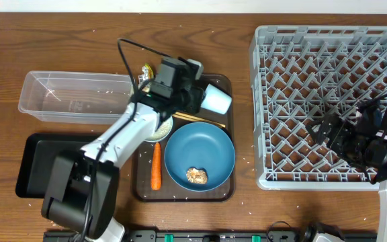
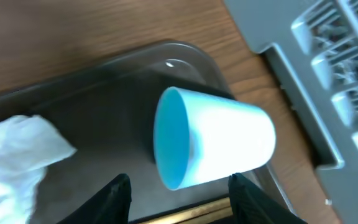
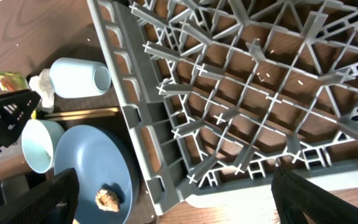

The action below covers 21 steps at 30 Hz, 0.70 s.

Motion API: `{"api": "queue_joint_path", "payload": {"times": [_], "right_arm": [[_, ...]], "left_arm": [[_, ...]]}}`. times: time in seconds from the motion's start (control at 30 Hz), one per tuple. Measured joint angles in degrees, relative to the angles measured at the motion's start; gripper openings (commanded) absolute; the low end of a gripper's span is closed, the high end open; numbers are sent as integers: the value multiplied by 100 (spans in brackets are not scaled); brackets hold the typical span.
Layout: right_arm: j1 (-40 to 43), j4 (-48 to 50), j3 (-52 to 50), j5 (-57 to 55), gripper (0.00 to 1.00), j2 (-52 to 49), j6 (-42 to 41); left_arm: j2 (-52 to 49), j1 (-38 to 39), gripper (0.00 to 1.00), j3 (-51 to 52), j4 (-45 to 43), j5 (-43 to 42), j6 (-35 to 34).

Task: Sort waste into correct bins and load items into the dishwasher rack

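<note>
A small light-blue cup point(image 1: 217, 99) point(image 2: 213, 146) lies on its side at the back right of the brown serving tray point(image 1: 226, 188). My left gripper point(image 1: 195, 95) point(image 2: 180, 180) stands open over it. Its fingers flank the cup's lower rim without touching. Crumpled white paper point(image 2: 14, 155) lies to the cup's left and the chopsticks point(image 1: 201, 119) point(image 2: 197, 211) just before it. The dark-blue plate point(image 1: 199, 156) carries a brown food lump point(image 1: 197, 175), with a carrot point(image 1: 156, 165) beside it. The left arm partly hides the white bowl point(image 1: 158, 129). My right gripper point(image 1: 329, 131) point(image 3: 179, 199) hangs open over the dishwasher rack point(image 1: 328, 101) point(image 3: 247, 93).
The clear tub point(image 1: 72, 94) stands at the back left and the black tray point(image 1: 29, 168) in front of it. A yellow-green wrapper point(image 1: 147, 70) shows behind the left wrist. Rice grains dot the wooden table point(image 1: 247, 134).
</note>
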<state>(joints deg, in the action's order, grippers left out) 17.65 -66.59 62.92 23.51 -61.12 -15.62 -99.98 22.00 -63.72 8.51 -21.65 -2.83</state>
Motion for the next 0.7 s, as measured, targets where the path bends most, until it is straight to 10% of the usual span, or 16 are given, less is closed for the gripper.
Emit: {"api": "queue_joint_path", "payload": {"times": [0.7], "right_arm": [[-2, -114, 0, 0, 92, 0, 98]], "left_arm": [[-667, -160, 49, 0, -313, -1460, 186]]}}
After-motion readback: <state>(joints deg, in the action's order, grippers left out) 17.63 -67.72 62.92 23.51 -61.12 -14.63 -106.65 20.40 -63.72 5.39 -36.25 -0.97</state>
